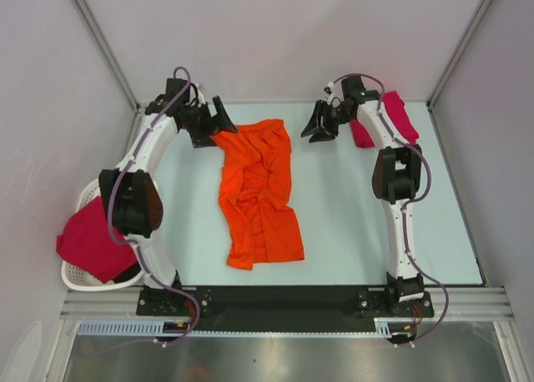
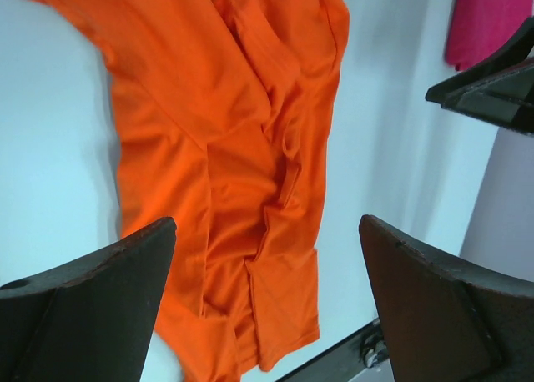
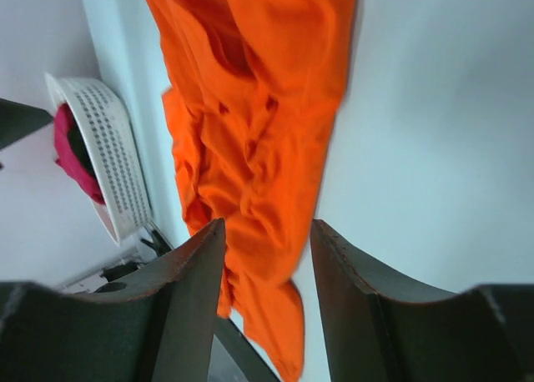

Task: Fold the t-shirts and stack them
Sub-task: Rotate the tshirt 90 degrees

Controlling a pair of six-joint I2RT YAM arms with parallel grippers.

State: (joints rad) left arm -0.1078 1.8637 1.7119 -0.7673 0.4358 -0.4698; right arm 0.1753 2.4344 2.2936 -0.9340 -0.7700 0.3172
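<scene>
Left jaws gape wide, right jaws half-open, both empty by the crumpled orange t-shirt (image 1: 259, 194) on the table (image 1: 350, 232).

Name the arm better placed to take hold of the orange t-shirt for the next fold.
Left, probably. The left gripper hangs open right at the orange t-shirt, by its far left corner. The right gripper is open too, but a strip of bare table separates it from the cloth.

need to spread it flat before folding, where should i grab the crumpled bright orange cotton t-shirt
Probably its far edge, at the two outer corners: the orange t-shirt lies bunched lengthwise, far end nearest both grippers. Come down from above, left gripper on the left corner, right gripper on the right.
</scene>
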